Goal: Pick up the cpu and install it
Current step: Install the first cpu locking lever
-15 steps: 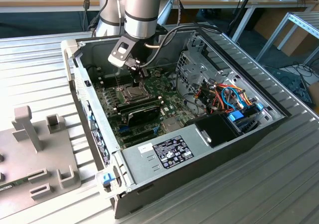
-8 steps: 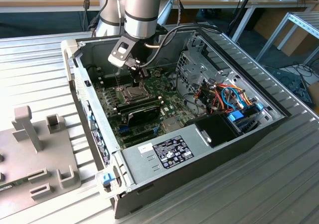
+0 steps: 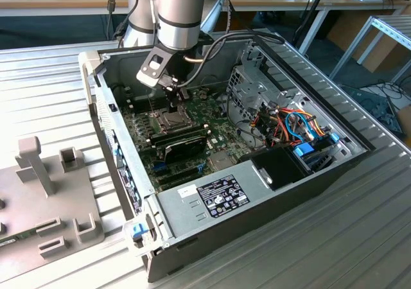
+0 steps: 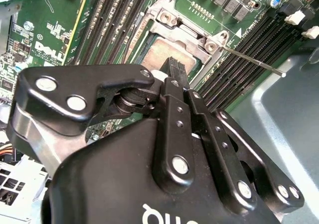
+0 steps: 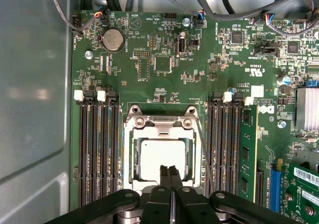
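Note:
The cpu [image 5: 160, 156], a small silver square, lies flat in the socket on the green motherboard [image 5: 149, 50], with the metal socket frame [image 5: 162, 125] around it. In the second wrist view the cpu [image 4: 160, 54] shows just past my fingertips [image 4: 175, 67]. My gripper [image 5: 169, 172] hovers over the chip's near edge, fingers pressed together with nothing between them. The thin socket lever [image 4: 256, 63] stands free beside the frame. In the exterior view my gripper [image 3: 172, 97] hangs right above the socket [image 3: 168, 117] inside the open computer case.
Black memory slots [image 5: 97, 149] flank the socket on both sides. A black fan shroud [image 3: 184, 141], the power supply [image 3: 212, 196], a metal drive cage [image 3: 253, 77] and coloured cables [image 3: 295, 125] fill the case. A grey fixture [image 3: 45, 199] stands at the exterior view's left.

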Controlling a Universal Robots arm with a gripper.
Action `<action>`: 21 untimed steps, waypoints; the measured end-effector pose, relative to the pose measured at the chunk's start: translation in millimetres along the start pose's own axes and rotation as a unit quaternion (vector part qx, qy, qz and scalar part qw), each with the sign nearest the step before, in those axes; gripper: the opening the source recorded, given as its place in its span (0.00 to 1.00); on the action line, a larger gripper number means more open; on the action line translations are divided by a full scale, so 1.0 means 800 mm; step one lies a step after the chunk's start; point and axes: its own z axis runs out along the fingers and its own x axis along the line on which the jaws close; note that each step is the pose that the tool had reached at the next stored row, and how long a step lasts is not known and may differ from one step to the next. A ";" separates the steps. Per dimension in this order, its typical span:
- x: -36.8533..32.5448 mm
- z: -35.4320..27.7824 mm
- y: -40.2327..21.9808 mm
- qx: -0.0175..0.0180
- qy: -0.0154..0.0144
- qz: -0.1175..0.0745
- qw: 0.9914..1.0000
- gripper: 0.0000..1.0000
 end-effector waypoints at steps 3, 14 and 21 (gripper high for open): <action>0.0000 0.0000 -0.0003 0.000 0.000 0.000 1.000 0.11; 0.0000 -0.0001 -0.0011 0.000 0.000 0.000 1.000 0.11; 0.0002 -0.0003 -0.0129 0.000 0.000 0.000 1.000 0.11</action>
